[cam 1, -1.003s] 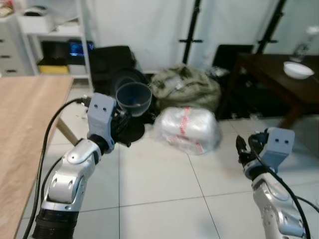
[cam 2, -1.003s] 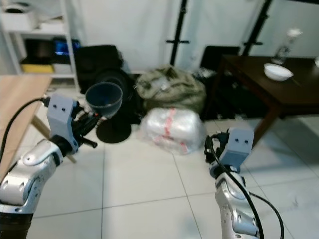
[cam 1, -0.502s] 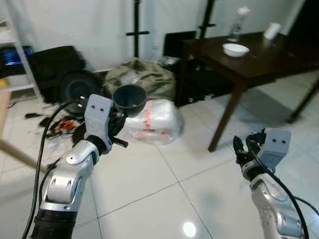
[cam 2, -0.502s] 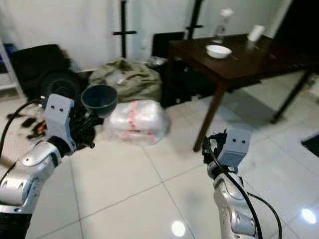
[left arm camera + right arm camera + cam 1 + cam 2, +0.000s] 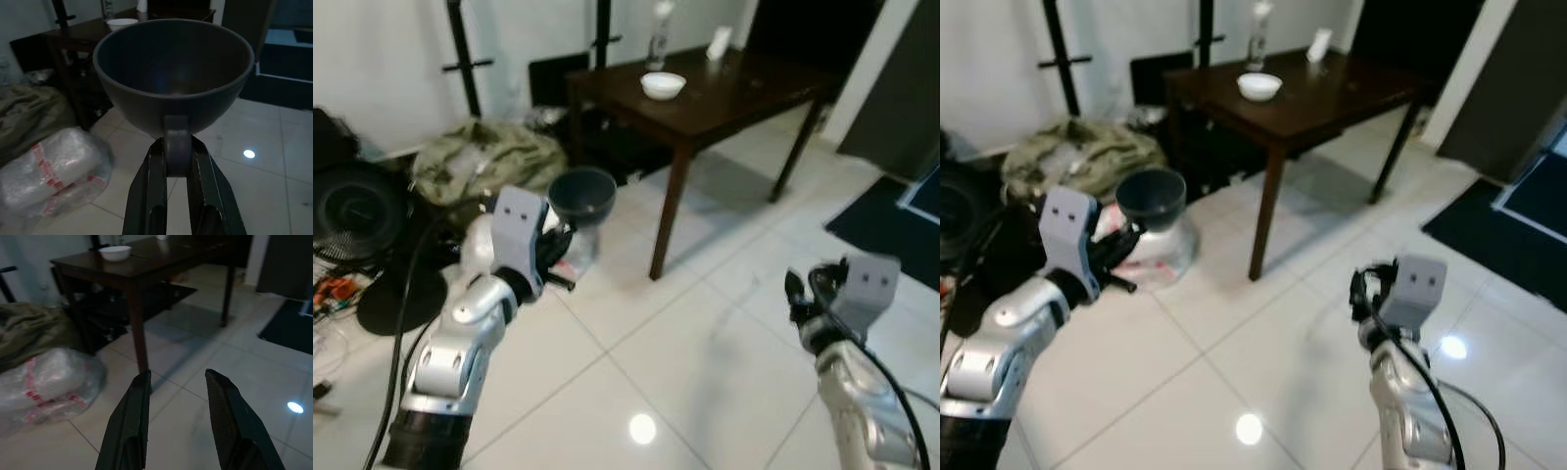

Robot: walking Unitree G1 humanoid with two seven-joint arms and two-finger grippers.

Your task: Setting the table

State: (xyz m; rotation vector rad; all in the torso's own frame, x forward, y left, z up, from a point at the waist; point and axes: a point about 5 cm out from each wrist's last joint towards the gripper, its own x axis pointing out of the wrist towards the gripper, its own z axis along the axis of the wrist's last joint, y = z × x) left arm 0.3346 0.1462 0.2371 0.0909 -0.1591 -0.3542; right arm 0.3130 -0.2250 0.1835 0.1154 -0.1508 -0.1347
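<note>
The left gripper point(image 5: 171, 161) is clenched on the handle of a dark grey bowl point(image 5: 582, 194), holding it upright in the air above the tiled floor point(image 5: 705, 343) at about 10 o'clock from the robot. At 12 o'clock stands a dark wooden tabletop point(image 5: 744, 88) carrying a white bowl point(image 5: 663, 85) and a bottle point(image 5: 658, 34). The right gripper point(image 5: 178, 416) hovers at 2 o'clock, released and holding nothing.

1. We cannot make out the bottle point(image 5: 658, 34) and pale object point(image 5: 718, 43) on the dark table point(image 5: 734, 93); both are blurred and small.
2. The frame's edge cuts off the black fan point(image 5: 352, 208).
3. The dark bowl point(image 5: 173, 73) leaves the left gripper point(image 5: 175, 152) fingertips in view where they clamp its handle.
</note>
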